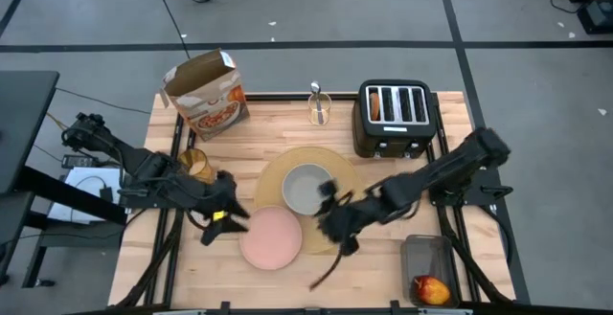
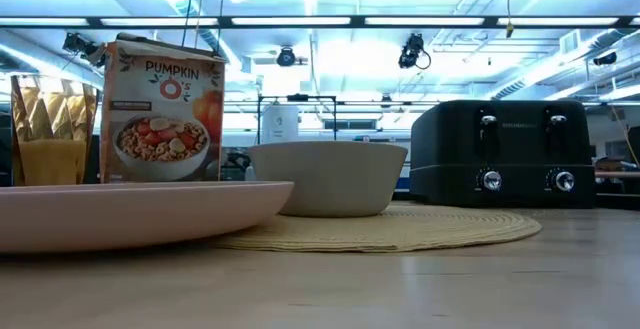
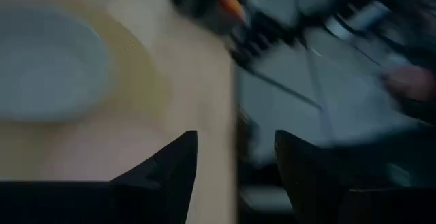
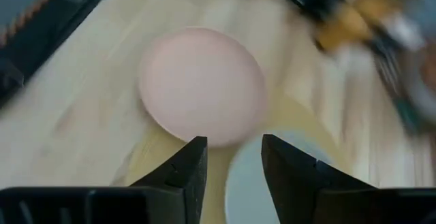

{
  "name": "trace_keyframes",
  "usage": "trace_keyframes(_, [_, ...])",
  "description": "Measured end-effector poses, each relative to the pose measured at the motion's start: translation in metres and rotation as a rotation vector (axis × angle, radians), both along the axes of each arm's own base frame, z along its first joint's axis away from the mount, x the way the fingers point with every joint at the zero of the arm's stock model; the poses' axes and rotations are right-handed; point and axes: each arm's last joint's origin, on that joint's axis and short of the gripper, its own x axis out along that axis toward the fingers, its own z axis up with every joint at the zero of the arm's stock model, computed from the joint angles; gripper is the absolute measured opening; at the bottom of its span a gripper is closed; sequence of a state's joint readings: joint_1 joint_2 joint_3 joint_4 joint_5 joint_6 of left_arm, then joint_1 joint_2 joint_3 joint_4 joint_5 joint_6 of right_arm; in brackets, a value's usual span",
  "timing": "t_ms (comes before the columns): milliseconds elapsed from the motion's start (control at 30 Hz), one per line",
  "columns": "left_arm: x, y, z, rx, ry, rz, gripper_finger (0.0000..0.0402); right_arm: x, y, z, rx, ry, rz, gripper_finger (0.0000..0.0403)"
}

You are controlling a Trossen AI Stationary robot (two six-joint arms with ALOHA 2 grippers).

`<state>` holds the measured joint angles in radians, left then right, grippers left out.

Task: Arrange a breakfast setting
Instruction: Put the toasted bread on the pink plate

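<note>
Grey bowl (image 1: 305,188) sits on round tan placemat (image 1: 330,167) mid-counter; pink plate (image 1: 271,237) just beside it, overlapping the mat's edge; left claw (image 1: 222,215) open, empty, by the plate near amber tumbler (image 1: 196,165); right claw (image 1: 335,221) open, empty, beside bowl; red apple (image 1: 430,289) in corner tray (image 1: 426,254).

Grey bowl (image 1: 306,187) is sitting upright on the round tan placemat (image 1: 330,161); pink plate (image 1: 271,237) is overlapping the placemat's front-left edge; amber tumbler (image 1: 196,165) is standing left of it.
</note>
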<state>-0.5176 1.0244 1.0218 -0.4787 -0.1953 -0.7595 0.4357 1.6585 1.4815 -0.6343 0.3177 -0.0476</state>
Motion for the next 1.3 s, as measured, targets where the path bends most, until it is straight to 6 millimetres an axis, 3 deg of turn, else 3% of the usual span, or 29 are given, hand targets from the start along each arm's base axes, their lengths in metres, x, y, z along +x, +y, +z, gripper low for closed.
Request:
trace_keyframes(167, [0.022,0.013,-0.017,0.186,0.052,0.173,0.0210,-0.038,-0.026,0.026,0.195,0.046,-0.363,0.0152])
trace_keyframes(400, [0.062,0.031,-0.056,0.335,0.223,0.183,0.0237,-0.061,-0.045,0.017,0.202,0.278,-0.508,0.0153])
trace_keyframes(500, [0.070,0.043,-0.058,0.331,0.223,0.230,0.0243,-0.068,-0.059,0.008,0.222,0.336,-0.623,0.0152])
trace_keyframes(567, [0.072,0.047,-0.057,0.333,0.219,0.245,0.0244,-0.077,-0.075,0.015,0.249,0.276,-0.753,0.0154])
trace_keyframes(800, [0.063,0.063,-0.030,0.287,0.072,0.316,0.0244,-0.115,-0.148,0.051,0.330,0.020,-1.180,0.0180])
trace_keyframes(933, [0.064,0.070,-0.008,0.276,-0.118,0.344,0.0244,-0.129,-0.194,0.060,0.331,-0.099,-1.383,0.0208])
trace_keyframes(1133, [0.073,0.071,0.031,0.277,-0.524,0.375,0.0244,-0.129,-0.244,0.051,0.378,-0.092,-1.507,0.0225])
trace_keyframes(1300, [0.066,0.078,0.040,0.300,-0.570,0.402,0.0244,-0.123,-0.269,0.030,0.401,-0.050,-1.570,0.0225])
